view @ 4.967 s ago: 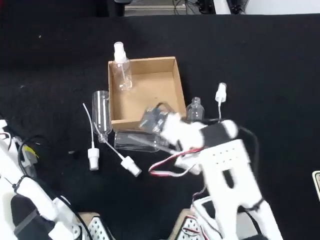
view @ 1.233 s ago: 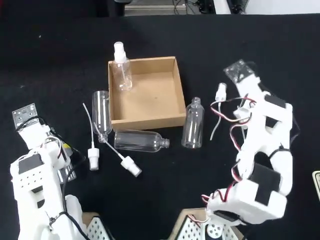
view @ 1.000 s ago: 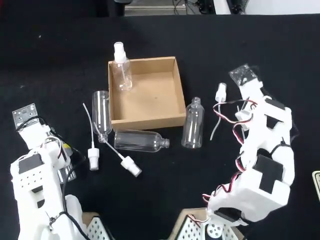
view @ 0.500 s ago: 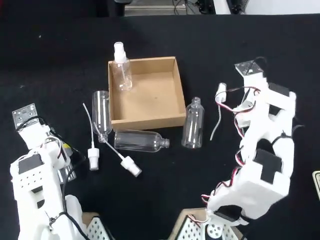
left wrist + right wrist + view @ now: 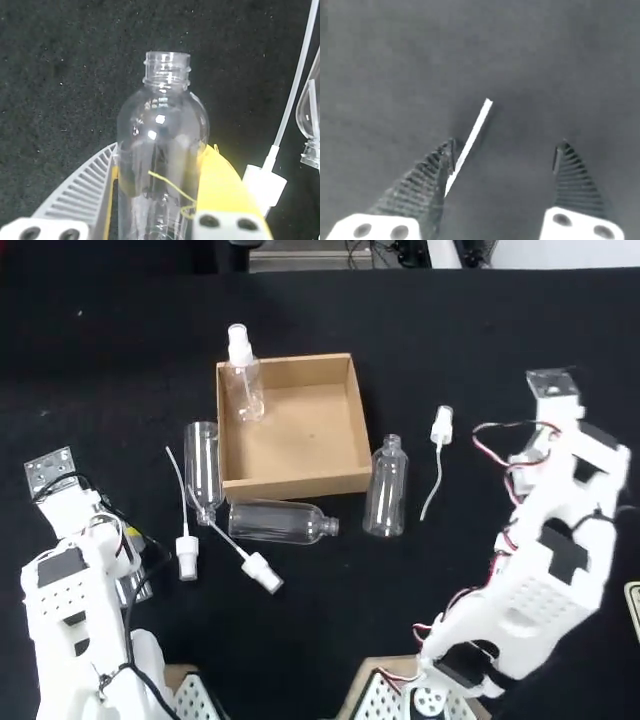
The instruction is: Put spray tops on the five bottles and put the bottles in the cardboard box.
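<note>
The open brown cardboard box holds one clear plastic bottle with a white spray top, upright in its far left corner. One topless clear bottle lies left of the box, a second topless bottle lies along its near wall, and a third topless bottle lies at its near right corner. The left gripper, left of the box, is clenched on a fourth topless bottle. The right gripper, right of the box, is released, with a thin white dip tube beside one finger.

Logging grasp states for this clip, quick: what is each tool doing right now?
Left tool: closed on a clear bottle with no spray top.
Right tool: open, holding nothing.
</note>
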